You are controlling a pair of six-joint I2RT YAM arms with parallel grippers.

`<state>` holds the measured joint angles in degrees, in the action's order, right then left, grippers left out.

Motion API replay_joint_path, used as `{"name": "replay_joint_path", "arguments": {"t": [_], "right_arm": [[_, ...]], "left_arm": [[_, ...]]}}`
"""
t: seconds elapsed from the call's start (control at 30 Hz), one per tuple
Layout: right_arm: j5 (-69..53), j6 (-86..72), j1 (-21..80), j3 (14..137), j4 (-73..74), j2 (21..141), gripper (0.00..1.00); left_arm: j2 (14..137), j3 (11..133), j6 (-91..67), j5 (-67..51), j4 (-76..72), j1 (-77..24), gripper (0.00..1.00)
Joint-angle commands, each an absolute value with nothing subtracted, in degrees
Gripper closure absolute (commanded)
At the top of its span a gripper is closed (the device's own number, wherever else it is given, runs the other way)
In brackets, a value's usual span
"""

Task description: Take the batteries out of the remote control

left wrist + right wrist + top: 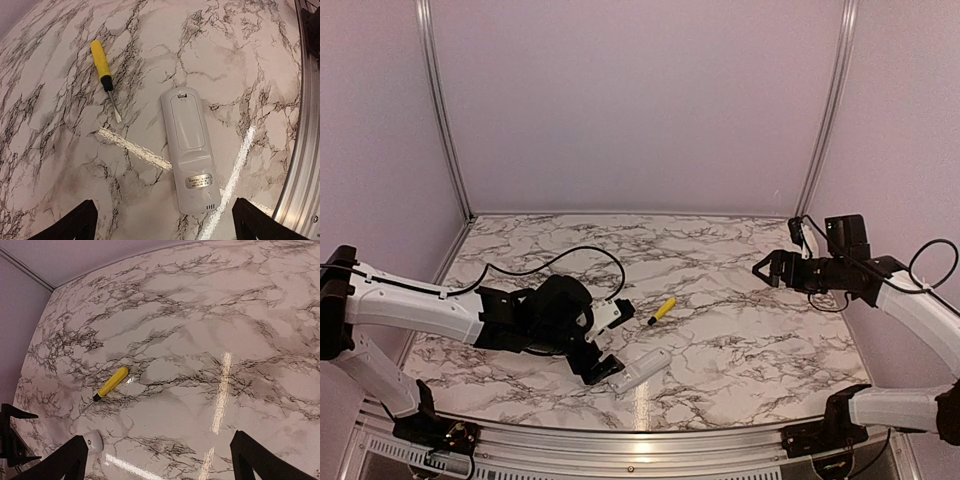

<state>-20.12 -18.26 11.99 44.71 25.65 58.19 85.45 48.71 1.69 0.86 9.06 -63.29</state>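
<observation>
**Top view.** We find the remote control [642,368] lying on the table [740,330] close to its near edge, about midway between left and right. The left gripper [608,342] sits just beside the remote's left end, jaws spread wide and empty. A yellow-handled screwdriver [663,309] lies just beyond the remote, toward the centre of the surface. The right gripper [763,270] hangs above the right side of the surface, well apart from both items, jaws parted with nothing between them. No batteries show here.

**Left wrist view.** The remote lies back side up. Its battery cover [186,122] is seated flush and closed, and a label plate [199,181] sits below it. The screwdriver tip points past the remote without touching it. We judge that no step of the task is complete. The cells are presumably inside and hidden. Left to do: open the cover, then extract both cells.

**Right wrist view.** Only one rounded end of the remote shows, at the lower left, with the screwdriver beyond it. This view confirms the released right jaws.

**Comparison.** Only the left wrist view shows the closed cover. Only the top view shows where both arms stand.
</observation>
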Motion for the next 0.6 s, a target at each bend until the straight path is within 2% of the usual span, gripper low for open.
{"name": "replay_joint_path", "arguments": {"t": [0.0, 0.57], "right_arm": [[-20.16, -18.98, 12.42, 44.40, 26.89, 57.73, 0.02], [-21.25, -18.64, 12.44, 44.37, 29.27, 58.14, 0.02]], "left_arm": [[89.15, 51.00, 0.49, 4.37, 7.43, -65.15, 0.01], [98.74, 53.92, -4.19, 4.71, 7.25, -68.42, 0.01]]}}
